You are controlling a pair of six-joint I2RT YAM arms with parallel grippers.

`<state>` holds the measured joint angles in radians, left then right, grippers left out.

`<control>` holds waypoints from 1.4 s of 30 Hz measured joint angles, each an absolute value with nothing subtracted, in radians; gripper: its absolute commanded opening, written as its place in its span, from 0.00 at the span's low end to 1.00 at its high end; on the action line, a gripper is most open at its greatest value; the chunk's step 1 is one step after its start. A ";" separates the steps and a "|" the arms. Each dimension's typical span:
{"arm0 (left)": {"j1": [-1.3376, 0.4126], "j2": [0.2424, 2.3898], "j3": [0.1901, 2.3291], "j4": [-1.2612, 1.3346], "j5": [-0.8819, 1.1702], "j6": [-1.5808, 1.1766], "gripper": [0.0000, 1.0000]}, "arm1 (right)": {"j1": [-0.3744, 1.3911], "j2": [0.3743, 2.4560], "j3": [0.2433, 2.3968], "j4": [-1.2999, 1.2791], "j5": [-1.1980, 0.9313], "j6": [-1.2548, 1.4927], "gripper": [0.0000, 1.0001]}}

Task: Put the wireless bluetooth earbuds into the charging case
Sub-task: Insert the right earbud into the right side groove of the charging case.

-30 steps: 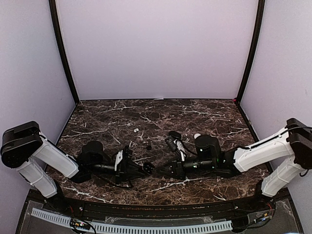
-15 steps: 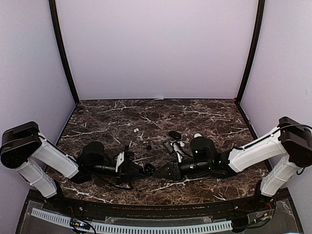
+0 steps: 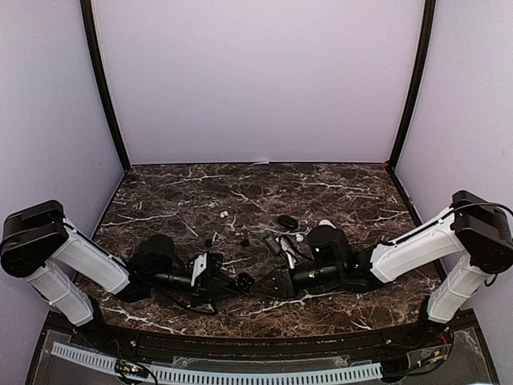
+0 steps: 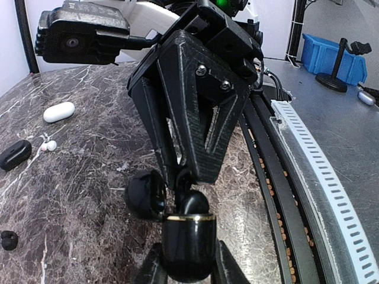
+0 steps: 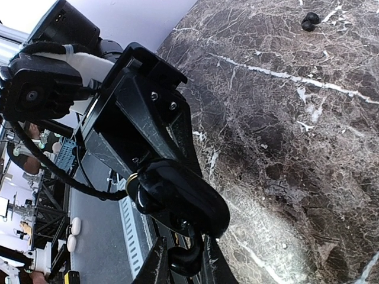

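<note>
My left gripper (image 4: 188, 263) is clenched on the charging case (image 4: 188, 242), a glossy black oval shell with a thin gold band round its mouth. Its rounded lid (image 4: 145, 195) hangs open to one side of that mouth. The case's long axis runs along my left fingers and its mouth faces my right gripper (image 5: 185, 260). From overhead it lies left to right between my two wrists, over the marble-patterned table (image 3: 184, 192).

My right gripper is pinched on a small black earbud (image 4: 193, 201), smooth and bean-shaped, right at the gold band of the case. I cannot tell whether it is seated.

The left wrist view shows what lies beyond the case. There is a white pill-shaped case (image 4: 59, 111) and, nearer the charging case, a flat black case (image 4: 15, 154). A tiny white earbud (image 4: 50, 145) sits between those two, and a loose black bud (image 4: 8, 238) lies off to the side.

The right wrist view shows the charging case side-on as one long shiny curve. Well apart from it lies a single black bud with two lobes.
</note>
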<state>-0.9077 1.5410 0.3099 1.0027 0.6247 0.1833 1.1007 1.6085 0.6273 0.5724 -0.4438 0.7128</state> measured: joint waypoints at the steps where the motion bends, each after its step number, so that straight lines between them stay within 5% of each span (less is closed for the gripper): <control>1: -0.908 1.541 0.310 1.000 0.625 0.184 0.07 | 1.101 1.608 0.627 0.571 -0.447 0.713 0.03; 42: -0.955 1.535 0.327 0.916 0.561 0.258 0.07 | 1.115 1.642 0.695 0.411 -0.458 0.738 0.05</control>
<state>-0.9550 1.5352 0.3271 0.9161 0.5606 0.2584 1.1149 1.6424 0.6952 0.4110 -0.4576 0.7383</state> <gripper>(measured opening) 0.261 0.152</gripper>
